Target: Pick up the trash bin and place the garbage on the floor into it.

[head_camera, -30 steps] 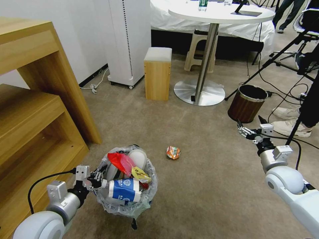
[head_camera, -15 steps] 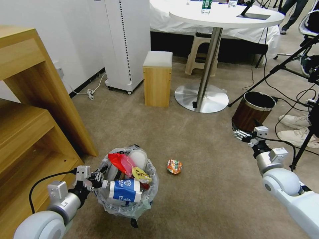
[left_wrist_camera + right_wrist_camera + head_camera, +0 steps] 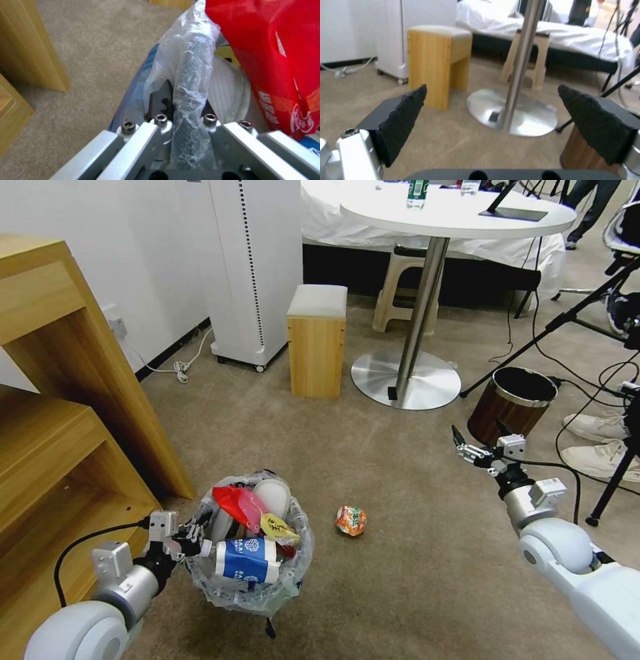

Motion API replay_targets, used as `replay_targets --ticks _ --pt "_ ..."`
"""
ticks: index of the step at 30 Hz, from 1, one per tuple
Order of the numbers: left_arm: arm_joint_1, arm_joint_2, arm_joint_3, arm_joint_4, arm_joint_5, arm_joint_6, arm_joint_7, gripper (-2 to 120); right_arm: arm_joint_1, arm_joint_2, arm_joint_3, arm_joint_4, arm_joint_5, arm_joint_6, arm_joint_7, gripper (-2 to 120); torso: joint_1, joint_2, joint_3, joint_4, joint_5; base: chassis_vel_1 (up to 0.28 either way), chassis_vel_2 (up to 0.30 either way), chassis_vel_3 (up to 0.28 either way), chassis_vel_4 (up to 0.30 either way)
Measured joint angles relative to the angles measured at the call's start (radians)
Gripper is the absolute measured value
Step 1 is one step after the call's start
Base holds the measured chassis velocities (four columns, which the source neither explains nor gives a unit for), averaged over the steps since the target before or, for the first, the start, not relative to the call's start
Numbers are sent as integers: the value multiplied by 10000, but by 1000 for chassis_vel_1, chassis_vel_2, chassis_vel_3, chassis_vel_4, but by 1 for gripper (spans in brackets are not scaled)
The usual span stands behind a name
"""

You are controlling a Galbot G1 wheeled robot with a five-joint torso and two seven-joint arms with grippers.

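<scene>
Carpet (image 3: 400, 580); right gripper (image 3: 479, 441) raised, fingers apart.

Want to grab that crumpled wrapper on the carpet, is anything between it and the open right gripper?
Nothing visible. Bare carpet lies between the right gripper, fingers apart, and the wrapper. The bin, held by the left gripper, sits on the wrapper's far side.

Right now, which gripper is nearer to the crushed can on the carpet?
Left, narrowly. The left gripper is shut on the trash bin rim, with the bin between it and the crushed can. The right gripper hangs open, above the carpet near the brown bin.
</scene>
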State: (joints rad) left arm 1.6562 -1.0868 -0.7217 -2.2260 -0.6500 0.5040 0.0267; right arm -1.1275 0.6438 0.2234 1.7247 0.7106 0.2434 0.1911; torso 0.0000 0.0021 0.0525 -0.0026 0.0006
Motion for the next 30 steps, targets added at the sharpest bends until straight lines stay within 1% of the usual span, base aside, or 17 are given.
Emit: replay_targets --ticks 2,4,5,7,9,11,12,15,16,17,18,21,23,24,26,27,30 --pt "50 -6 -89 -63 11 187 0 3 -27 -138 -299 122 715 -147 -209 100 0 0 1 -1 2 0 0 0 0" --pt "82 -10 -126 -89 28 289 0 3 -27 -190 -430 184 991 -197 -296 100 0 0 0 0 2 0 0 0 0" --pt "134 -31 -161 -137 84 389 2 3 55 -251 -849 266 1581 -347 -434 100 0 -1 0 1 -1 0 0 0 0" --pt "143 -53 -174 -191 102 407 3 3 153 -250 -1138 278 1931 -446 -478 100 0 -1 0 3 1 0 0 0 0" --pt "145 -84 -206 -318 85 409 2 3 424 -165 -1723 191 2609 -681 -575 100 0 0 0 2 -1 0 0 0 0" --pt "148 -90 -222 -345 75 410 3 3 504 -116 -1930 137 2835 -729 -624 100 0 -1 0 2 -1 0 0 0 0" --pt "161 -98 -256 -378 52 409 2 3 640 4 -2330 39 3380 -910 -710 100 0 0 1 2 3 0 0 0 0" --pt "165 -105 -276 -385 41 397 -1 3 720 84 -2566 -28 3697 -988 -708 100 0 0 1 1 2 0 0 0 0" --pt "174 -145 -287 -382 37 308 -4 3 906 396 -3038 -301 4310 -1310 -557 100 0 -1 1 2 2 0 0 0 0" --pt "192 -192 -274 -358 60 233 -4 3 1038 662 -3308 -603 4507 -1534 -306 100 0 0 1 2 1 0 0 0 0" --pt "192 -192 -274 -358 60 233 -4 3 1038 662 -3308 -603 4507 -1534 -306 100 0 0 1 2 1 0 0 0 0" --pt "198 -236 -244 -320 95 194 -2 3 1213 966 -3590 -889 4880 -2076 48 100 0 0 1 -1 0 0 0 0 0" --pt "187 -254 -236 -284 106 177 1 3 1503 1280 -3896 -1187 5295 -2548 355 100 0 0 1 -1 -1 0 0 0 0" --pt "177 -291 -235 -260 129 157 2 3 1807 1624 -4212 -1602 5419 -2851 546 100 0 0 2 1 -3 0 0 0 0" --pt "182 -312 -230 -259 141 147 4 3 1913 1743 -4330 -1758 5419 -2905 592 100 0 -1 2 1 2 0 0 0 0" --pt "198 -360 -218 -259 172 134 10 3 2193 2009 -4606 -2123 5431 -3175 699 100 0 -1 2 2 4 0 0 0 0" --pt "210 -412 -213 -240 210 98 23 3 2480 2226 -4889 -2432 5499 -3363 770 100 0 0 2 1 -4 0 0 0 0"
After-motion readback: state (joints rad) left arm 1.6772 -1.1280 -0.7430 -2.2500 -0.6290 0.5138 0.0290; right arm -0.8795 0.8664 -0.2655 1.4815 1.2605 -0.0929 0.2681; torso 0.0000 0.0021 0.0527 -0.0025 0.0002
